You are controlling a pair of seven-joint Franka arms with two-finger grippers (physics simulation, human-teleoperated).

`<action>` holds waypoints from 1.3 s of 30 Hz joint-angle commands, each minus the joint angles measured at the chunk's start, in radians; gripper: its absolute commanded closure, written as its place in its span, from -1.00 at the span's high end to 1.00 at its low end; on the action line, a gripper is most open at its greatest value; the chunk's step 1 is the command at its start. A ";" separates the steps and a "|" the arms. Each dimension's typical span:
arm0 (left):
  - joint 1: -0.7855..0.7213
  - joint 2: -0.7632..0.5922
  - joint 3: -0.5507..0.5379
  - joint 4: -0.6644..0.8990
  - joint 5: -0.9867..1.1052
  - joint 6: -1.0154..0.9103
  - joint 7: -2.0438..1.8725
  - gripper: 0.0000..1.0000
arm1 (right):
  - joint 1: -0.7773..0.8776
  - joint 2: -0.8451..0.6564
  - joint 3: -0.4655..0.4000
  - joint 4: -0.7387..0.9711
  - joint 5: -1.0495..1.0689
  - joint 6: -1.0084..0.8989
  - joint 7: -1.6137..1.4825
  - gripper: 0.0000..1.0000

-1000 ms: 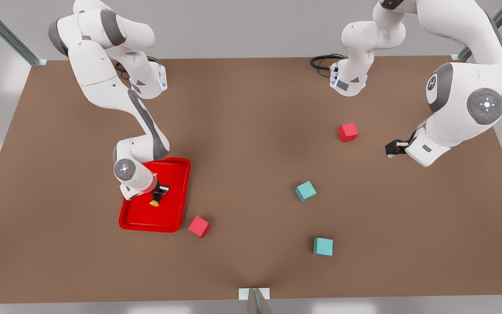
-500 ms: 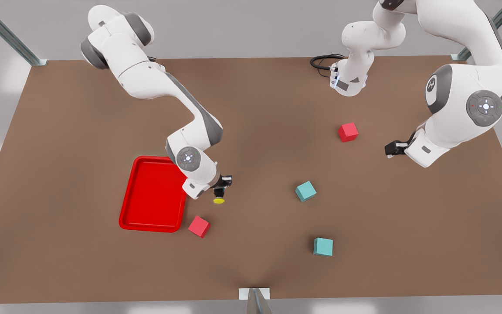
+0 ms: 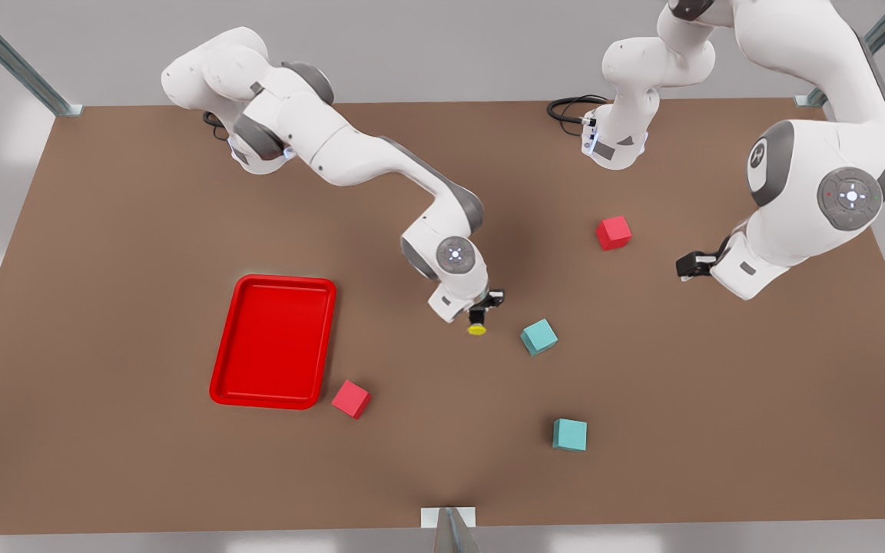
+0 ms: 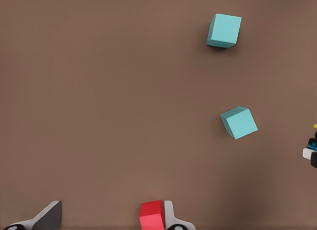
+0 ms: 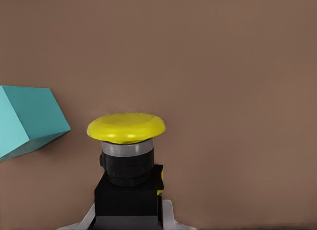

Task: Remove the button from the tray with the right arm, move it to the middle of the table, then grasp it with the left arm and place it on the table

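The button [image 3: 477, 328], with its round yellow cap, hangs just above the brown table [image 3: 412, 445] near its middle. My right gripper [image 3: 481, 315] is shut on it. In the right wrist view the yellow cap [image 5: 127, 128] sits above the dark body, which my right gripper [image 5: 128, 210] grips. The red tray [image 3: 273, 342] lies empty toward the front view's left. My left gripper [image 3: 687, 265] waits at the front view's right, open, its fingers [image 4: 47, 217] wide apart. The button [image 4: 315, 126] shows at the edge of the left wrist view.
A teal cube [image 3: 538, 336] sits just to the front view's right of the button. Another teal cube [image 3: 569, 434] lies nearer the front edge. One red cube [image 3: 613, 232] sits between the two grippers, and another [image 3: 351, 399] lies by the tray's corner.
My right arm has carried the button out of the tray and across toward the front view's right, to the table's middle. The left arm has barely shifted.
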 commanded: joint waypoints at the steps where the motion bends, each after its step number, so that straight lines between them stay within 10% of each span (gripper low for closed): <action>1: 0.000 0.003 0.000 0.000 0.001 0.009 0.000 1.00 | 0.007 0.013 0.000 0.006 -0.010 -0.005 0.388 -0.21; 14: 0.000 0.020 0.000 0.000 0.001 0.018 -0.002 1.00 | 0.056 0.093 0.000 0.026 -0.010 0.033 0.378 0.15; 16: 0.000 0.020 0.000 0.000 0.001 0.023 -0.002 1.00 | 0.048 0.084 -0.014 0.026 -0.012 0.033 0.360 1.00; 21: -0.052 0.035 -0.002 0.002 -0.002 0.026 -0.057 1.00 | -0.238 -0.337 -0.016 0.002 -0.008 -0.471 -0.144 1.00; 25: -0.475 0.219 -0.002 0.004 -0.010 0.115 -0.597 1.00 | -0.637 -0.858 -0.013 -0.573 -0.059 -0.477 -0.810 1.00; 32: -0.581 0.308 -0.002 -0.392 -0.058 0.986 -0.784 1.00 | -0.800 -0.871 -0.019 -0.451 -0.059 -0.611 -0.820 1.00; 39: -0.621 0.352 -0.010 -0.429 0.071 1.059 -0.601 1.00 | -0.895 -0.828 -0.020 -0.455 -0.154 -0.625 -0.768 1.00</action>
